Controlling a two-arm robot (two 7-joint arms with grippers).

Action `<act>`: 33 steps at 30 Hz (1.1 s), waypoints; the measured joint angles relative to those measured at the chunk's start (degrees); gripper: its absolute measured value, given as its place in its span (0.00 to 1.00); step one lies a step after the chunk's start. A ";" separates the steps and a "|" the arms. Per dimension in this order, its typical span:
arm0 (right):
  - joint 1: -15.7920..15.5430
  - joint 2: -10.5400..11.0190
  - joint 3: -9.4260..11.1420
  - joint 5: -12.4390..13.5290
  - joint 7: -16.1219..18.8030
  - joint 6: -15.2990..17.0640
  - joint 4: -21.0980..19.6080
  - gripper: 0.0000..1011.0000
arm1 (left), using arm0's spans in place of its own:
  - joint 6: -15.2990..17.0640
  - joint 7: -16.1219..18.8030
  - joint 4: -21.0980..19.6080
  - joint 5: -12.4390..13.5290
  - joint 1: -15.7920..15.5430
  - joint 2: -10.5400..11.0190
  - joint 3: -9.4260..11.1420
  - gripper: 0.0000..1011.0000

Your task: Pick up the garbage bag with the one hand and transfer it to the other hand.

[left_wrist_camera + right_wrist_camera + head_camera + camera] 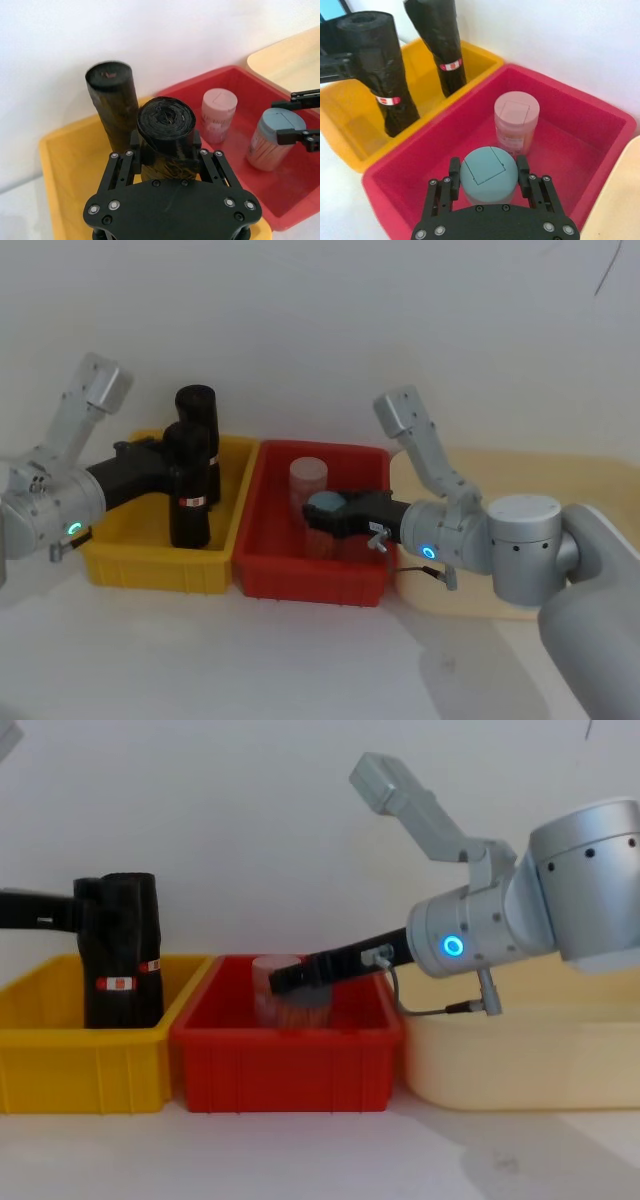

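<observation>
Left gripper (165, 145) pinches the garbage bag (165, 117), upright inside the yellow bin (150, 575). Right gripper (488, 167), just beside that bin, appears clamped on a teal-lidded jar (487, 180). I would lift vertically, clearing the second roll (195, 405).

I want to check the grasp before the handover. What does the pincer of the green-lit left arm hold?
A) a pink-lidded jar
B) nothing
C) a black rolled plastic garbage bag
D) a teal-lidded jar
C: the left pincer is closed on the black rolled plastic garbage bag, whose lower end is in the yellow plastic tray; the right pincer is in the red plastic tray.
</observation>
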 joint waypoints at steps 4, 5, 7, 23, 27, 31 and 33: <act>-0.78 0.62 0.75 1.05 0.71 0.59 -2.37 0.64 | 0.25 1.38 -2.03 0.82 0.13 0.05 -0.13 0.50; -0.96 0.75 0.94 1.30 0.84 0.72 -2.91 0.64 | 0.31 1.66 -2.42 1.00 0.15 0.05 -0.16 0.50; -1.55 1.20 1.64 2.07 1.22 1.09 -4.77 0.64 | 0.50 2.53 -3.91 1.56 0.16 0.04 -0.27 0.50; -4.80 3.21 8.94 8.39 0.72 3.39 -17.50 0.64 | 1.31 3.76 -9.47 3.97 -4.23 -1.18 0.10 0.50; -5.42 3.43 10.60 9.19 -0.85 3.44 -19.55 0.64 | 0.13 1.55 -7.78 3.78 -6.66 -2.12 0.69 0.50; -6.32 3.79 12.56 9.70 -2.92 3.34 -21.66 0.64 | -1.03 -0.60 -5.32 3.21 -8.89 -3.17 1.37 0.50; -6.65 3.91 13.13 9.79 -3.61 3.25 -22.16 0.64 | -1.54 -1.53 -4.17 2.94 -9.77 -3.62 1.66 0.50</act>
